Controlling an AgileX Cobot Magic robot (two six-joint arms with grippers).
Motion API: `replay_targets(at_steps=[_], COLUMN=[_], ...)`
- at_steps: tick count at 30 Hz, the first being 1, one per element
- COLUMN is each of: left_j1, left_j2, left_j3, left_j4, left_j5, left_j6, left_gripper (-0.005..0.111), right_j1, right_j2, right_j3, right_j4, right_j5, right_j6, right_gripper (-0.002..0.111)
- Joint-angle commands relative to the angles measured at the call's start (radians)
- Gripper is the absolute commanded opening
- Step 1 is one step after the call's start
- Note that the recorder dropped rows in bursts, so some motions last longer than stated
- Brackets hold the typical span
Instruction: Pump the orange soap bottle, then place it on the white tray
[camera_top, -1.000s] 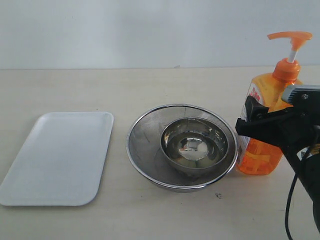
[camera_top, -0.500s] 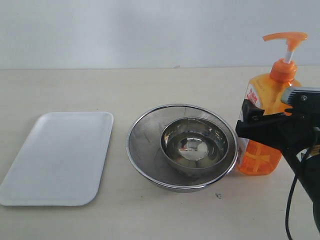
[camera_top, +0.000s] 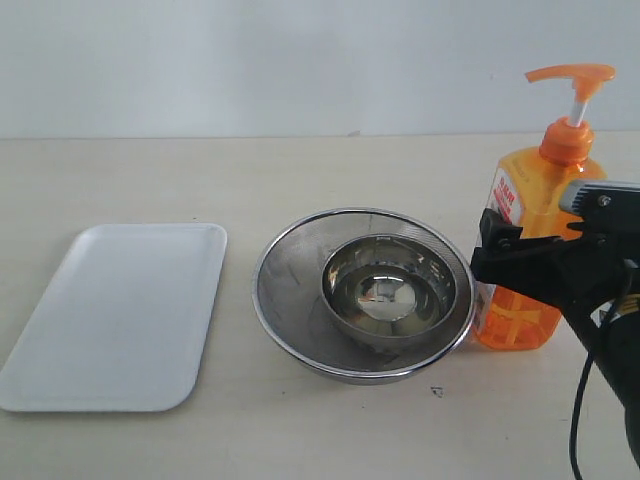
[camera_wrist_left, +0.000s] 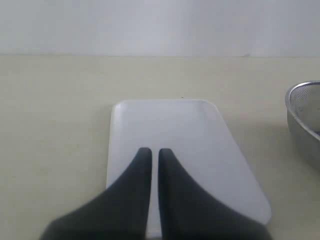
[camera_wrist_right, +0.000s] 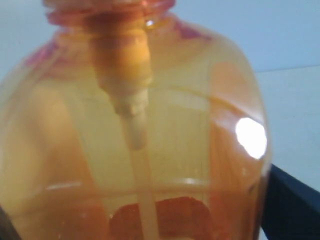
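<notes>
About midway between front and back, on the right side of the desk (camera_top: 300, 430), the right gripper (camera_top: 487, 246) sits a little lower than it did a moment ago. Its black fingers are spread wide, one on each side of the orange soap bottle (camera_top: 535, 190), around the middle of its body. In the right wrist view the bottle fills the picture and a dark finger (camera_wrist_right: 292, 207) lies right at its side, but I cannot tell if the fingers squeeze it. A black cable (camera_top: 577, 420) hangs down from the gripper. The bottle stands on the desk near the right edge, just beside the steel strainer (camera_top: 285, 300). Its bottom has stayed put, but its pump head (camera_top: 570, 72) has gone a tiny bit toward the left since a second ago. The pump head is up, with the white stem showing. The strainer sits in the middle of the desk with a small steel bowl (camera_top: 342, 292) inside it. The white tray (camera_top: 110, 320) lies flat by the left edge, toward the front left corner, well apart from the strainer. The left gripper (camera_wrist_left: 151, 152) hangs in front of the tray, its two fingers almost together with only a thin slit, holding nothing. A strip of bare desk runs between tray and strainer. A wide band of bare desk lies behind them, up to the far edge and the wall (camera_top: 300, 60).
</notes>
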Motion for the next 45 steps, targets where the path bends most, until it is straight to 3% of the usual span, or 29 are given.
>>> replay_targets(at_steps=[1, 12, 14, 21, 45], left_j1=[-0.007, -0.007, -0.007, -0.007, -0.007], left_j2=[-0.003, -0.003, -0.003, -0.003, -0.003], left_j3=[0.004, 0.004, 0.004, 0.004, 0.004], left_j4=[-0.011, -0.011, -0.011, -0.011, -0.011], left_j5=[-0.001, -0.001, -0.001, -0.001, -0.001], left_j6=[-0.002, -0.002, -0.002, -0.002, -0.002], left_gripper=[0.005, 0.005, 0.005, 0.005, 0.005], right_j1=[-0.001, -0.001, -0.001, -0.001, -0.001], right_j2=[0.000, 0.000, 0.000, 0.000, 0.000], right_j3=[0.006, 0.006, 0.006, 0.006, 0.006], right_j4=[0.000, 0.000, -0.002, -0.004, -0.010], right_j5=[-0.007, -0.020, -0.020, -0.012, -0.014], right_j6=[0.000, -0.015, -0.015, -0.015, -0.013], right_gripper=[0.090, 0.087, 0.073, 0.000, 0.000])
